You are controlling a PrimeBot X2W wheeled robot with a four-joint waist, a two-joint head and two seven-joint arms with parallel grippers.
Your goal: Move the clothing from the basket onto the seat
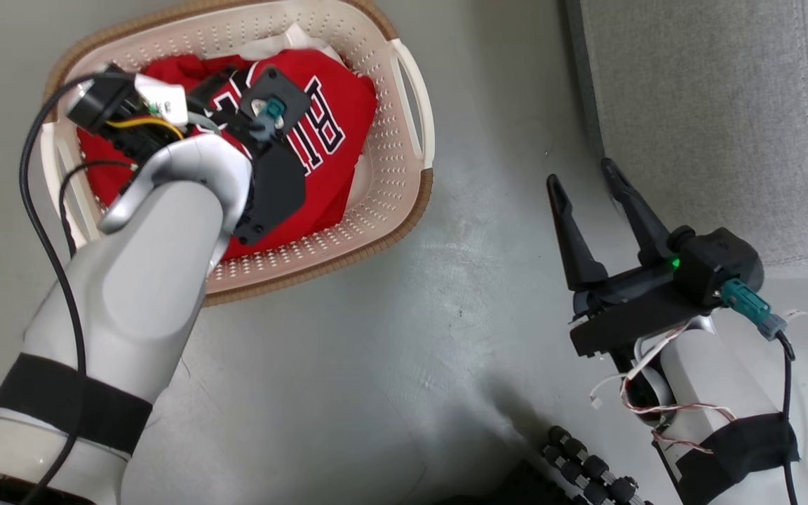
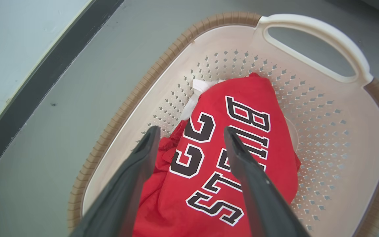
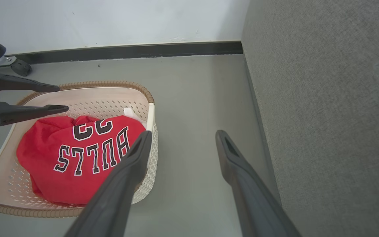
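The clothing (image 1: 348, 119), a red "BULLS" jersey over some white fabric (image 2: 202, 85), lies heaped in the cream perforated basket (image 1: 404, 210) on the floor. My left gripper (image 2: 191, 131) hangs open just above the jersey (image 2: 262, 95), its fingers straddling the number and touching nothing. From the right wrist view it (image 3: 63, 98) hovers over the basket's (image 3: 110, 85) far left side, above the jersey (image 3: 41, 144). Over bare floor, my right gripper (image 1: 581, 172) is open and empty between the basket and the grey seat (image 1: 712, 105). The seat's front (image 3: 324, 98) rises right of that gripper (image 3: 183, 133).
Grey floor surrounds the basket. A white wall with a dark skirting board (image 3: 127, 51) runs behind it, and a black foot (image 3: 20, 67) stands by the wall. A dark ribbed part of my base (image 1: 586, 463) shows at the bottom edge.
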